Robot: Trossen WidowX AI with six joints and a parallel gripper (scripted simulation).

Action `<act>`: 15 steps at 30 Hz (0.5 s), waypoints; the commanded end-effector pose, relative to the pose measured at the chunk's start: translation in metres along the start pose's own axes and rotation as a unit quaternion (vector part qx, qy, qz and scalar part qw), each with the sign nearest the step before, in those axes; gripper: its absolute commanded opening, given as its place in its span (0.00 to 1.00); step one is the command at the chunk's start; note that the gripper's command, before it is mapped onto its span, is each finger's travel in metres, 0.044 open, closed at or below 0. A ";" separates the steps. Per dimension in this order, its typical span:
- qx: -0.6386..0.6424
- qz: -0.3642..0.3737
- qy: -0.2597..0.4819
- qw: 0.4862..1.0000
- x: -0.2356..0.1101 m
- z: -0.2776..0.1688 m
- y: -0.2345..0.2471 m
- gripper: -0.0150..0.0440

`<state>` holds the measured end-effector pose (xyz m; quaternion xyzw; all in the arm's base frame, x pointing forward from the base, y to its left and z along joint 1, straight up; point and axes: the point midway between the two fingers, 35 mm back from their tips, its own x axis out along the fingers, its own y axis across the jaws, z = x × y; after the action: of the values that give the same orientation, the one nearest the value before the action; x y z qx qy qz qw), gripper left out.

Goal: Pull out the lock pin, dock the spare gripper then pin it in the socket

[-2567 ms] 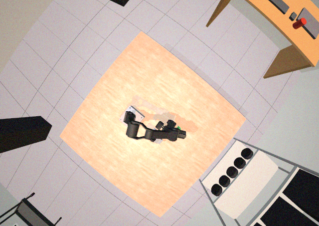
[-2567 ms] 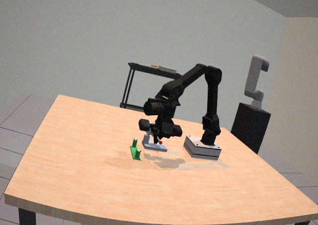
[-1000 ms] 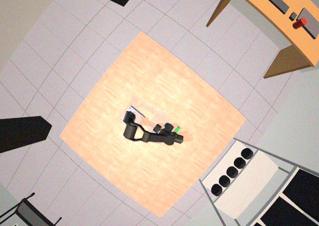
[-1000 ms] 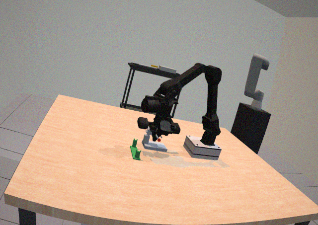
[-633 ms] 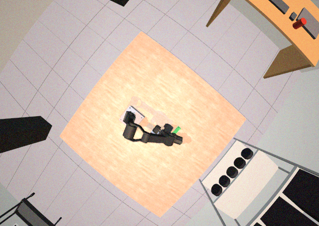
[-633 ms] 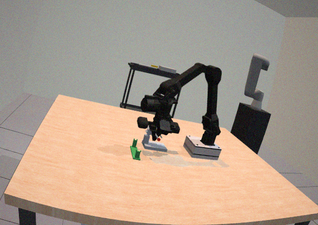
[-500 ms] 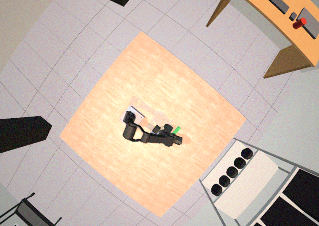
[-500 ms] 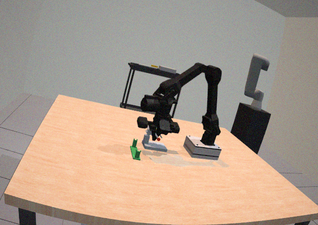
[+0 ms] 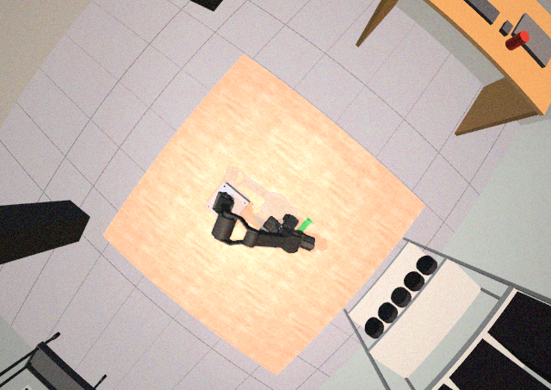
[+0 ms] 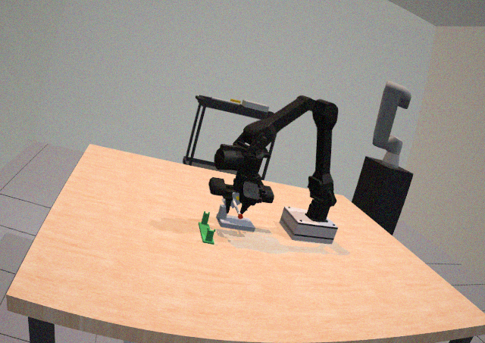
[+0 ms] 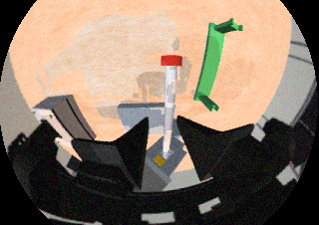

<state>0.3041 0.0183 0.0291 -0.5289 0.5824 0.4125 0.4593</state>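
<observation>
My gripper [image 11: 162,119] [image 10: 242,209] points down over the grey mount [image 10: 245,225] [image 11: 139,113], and its fingers are open. The white lock pin [image 11: 170,96] [image 10: 239,216] with a red head stands slanted between the open fingers, red head toward the table. Neither finger presses on it. No separate black body sits on top of the mount's upright. A green cradle [image 10: 206,231] [image 11: 209,69] [image 9: 305,224] stands empty on the table left of the mount. From above, the arm [image 9: 267,237] hides the mount.
The arm's grey base block [image 10: 308,226] [image 9: 238,196] stands right of the mount. The wooden table [image 10: 117,214] [image 9: 275,123] holds nothing else. Off the table are a black cart [image 10: 231,104], a white robot on a black pedestal [image 10: 386,182], and a shelf with black cylinders [image 9: 400,297].
</observation>
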 end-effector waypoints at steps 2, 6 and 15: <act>0.000 0.000 0.000 1.000 -0.002 0.001 0.000 0.59; 0.000 0.001 0.000 1.000 -0.011 0.005 0.001 0.59; -0.002 0.005 0.002 1.000 -0.030 0.013 0.002 0.59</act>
<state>0.3035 0.0333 0.0490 -0.5280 0.5860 0.4148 0.4536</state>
